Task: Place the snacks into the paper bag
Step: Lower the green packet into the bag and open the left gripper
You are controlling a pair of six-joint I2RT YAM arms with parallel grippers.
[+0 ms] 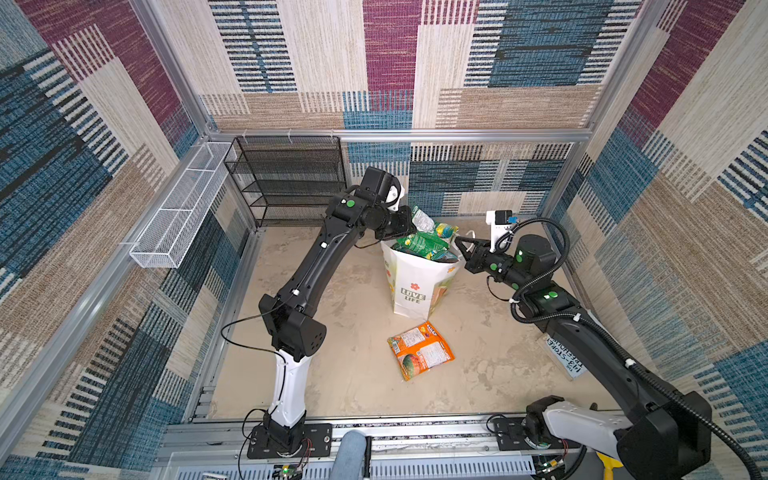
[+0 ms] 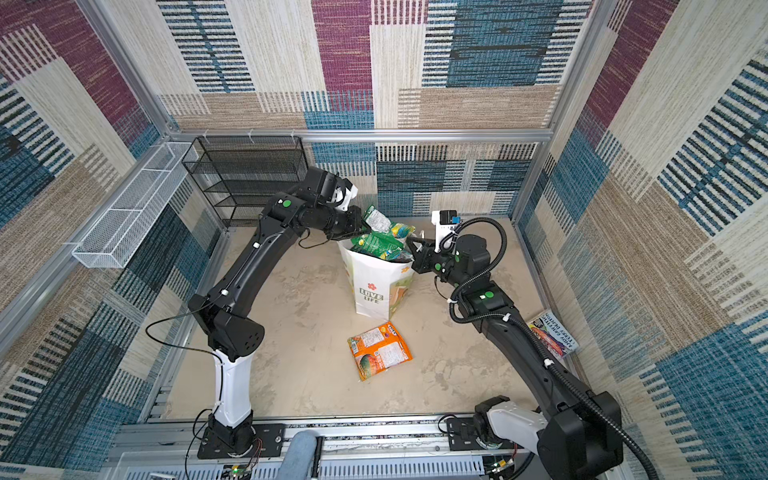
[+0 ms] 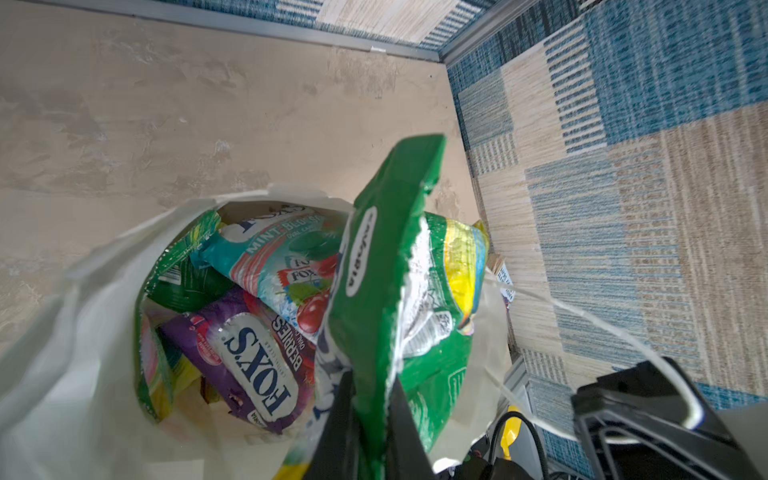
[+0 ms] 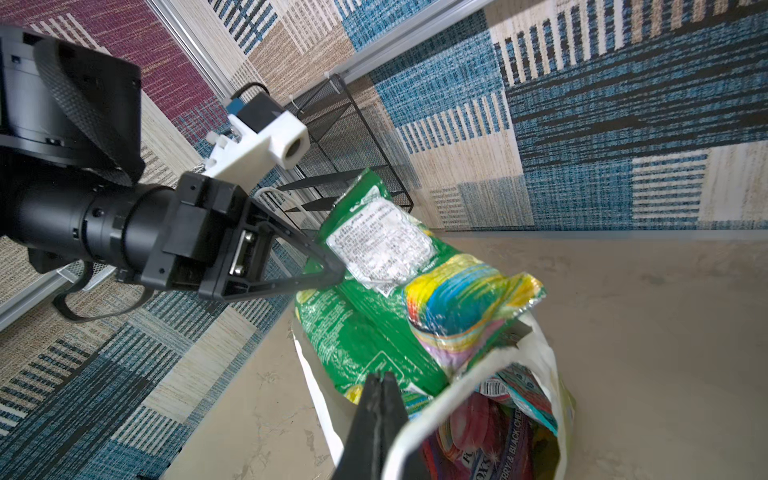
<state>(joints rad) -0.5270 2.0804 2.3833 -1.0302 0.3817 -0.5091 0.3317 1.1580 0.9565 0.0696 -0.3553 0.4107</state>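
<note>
- In both top views the paper bag [image 1: 409, 286] is standing upright mid-floor, so stuffed that snacks are poking out the top. The left gripper [image 1: 410, 229] is reaching in from the left and pinching a green packet [image 1: 422, 219], which is sticking up tilted above the bag's mouth.
- Same views: the right gripper [image 1: 460, 242] is sitting at the bag's right rim with its jaws closed, and the thin white handle [image 1: 469, 233] is looping right beside it. An orange packet [image 1: 420, 350] is lying flat on the floor in front of the bag, not touching it.
- Writing in a top view: the bag [image 2: 374, 291] is showing "LOVE LIFE" under a red flower, and a magazine [image 2: 555, 332] by the right wall is showing "TERRY DENTON" upside down.
- Left wrist view: the left gripper [image 3: 370, 399] is clamping the green packet [image 3: 386, 257] by one end, so it's jutting straight out from between the jaws over the open bag [image 3: 83, 316]. Inside, a purple packet [image 3: 257, 365] is reading "FOX'S" and "BERRIES", and a teal-red packet [image 3: 274, 262] is reading "MINT".
- Right wrist view: the right gripper [image 4: 378, 399] is keeping its fingers pressed flat together, with the bag's white top edge [image 4: 457, 386] coming out right at them. It's looking like a pinch on the bag, though rim or handle is hard to call. The left gripper [image 4: 332, 266] is closing its tips on the green packet [image 4: 365, 195] beside a white label too small to read. Down in the bag the purple packet [image 4: 498, 457] is showing "BERRY & BLACK".
</note>
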